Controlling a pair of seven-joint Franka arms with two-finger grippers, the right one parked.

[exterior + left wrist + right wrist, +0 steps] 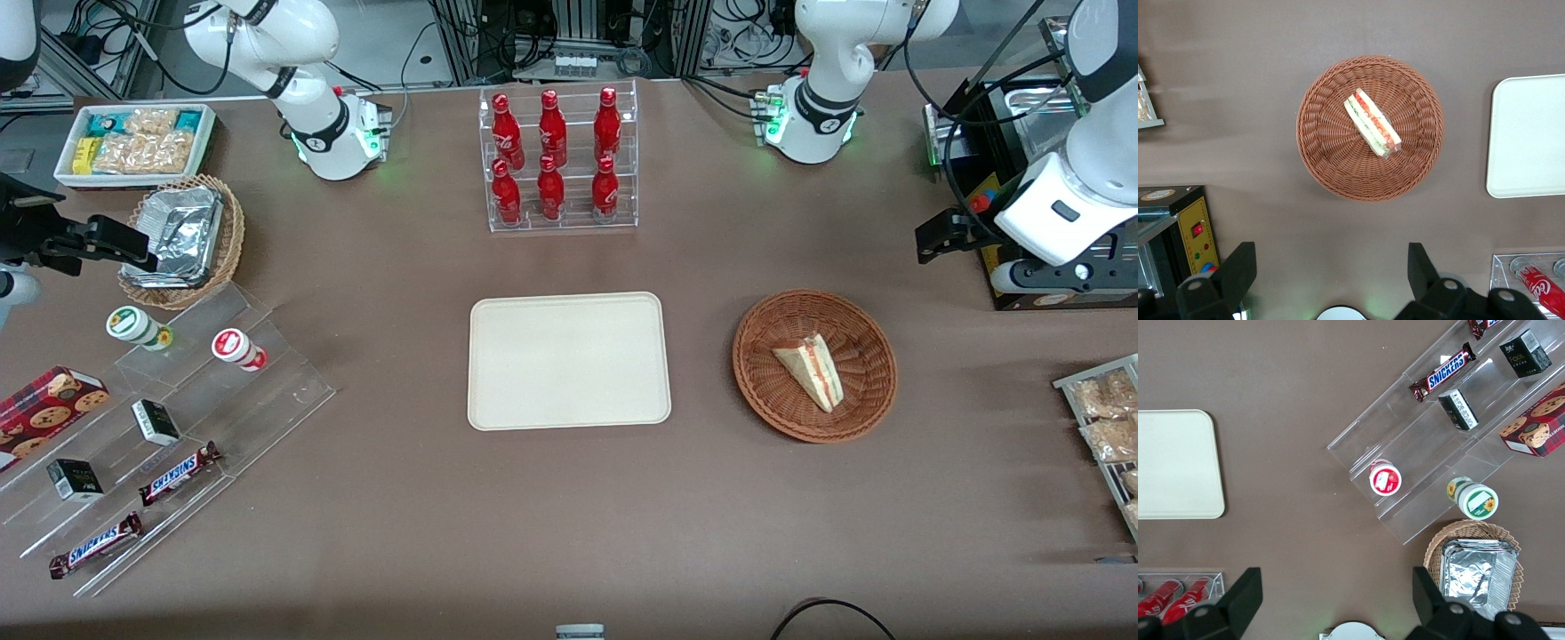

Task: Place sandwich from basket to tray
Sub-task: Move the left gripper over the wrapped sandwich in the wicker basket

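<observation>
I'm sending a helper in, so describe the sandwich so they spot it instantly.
Find the cream tray at the table's middle; beside it, toward the working arm's end, sits a round reddish-brown basket. The sandwich lies inside, the only item there: a white wedge with pink-red filling.

The whole counter (pixel 569 498) is seen from a high front camera angled steeply down. The left wrist view is aimed straight down from well above the basket (pixel 1370 128), with the open hand (pixel 1331 270) at its edge. The right wrist view is likewise pointed straight down. The tray (pixel 569 362) is shared by all three views.
</observation>
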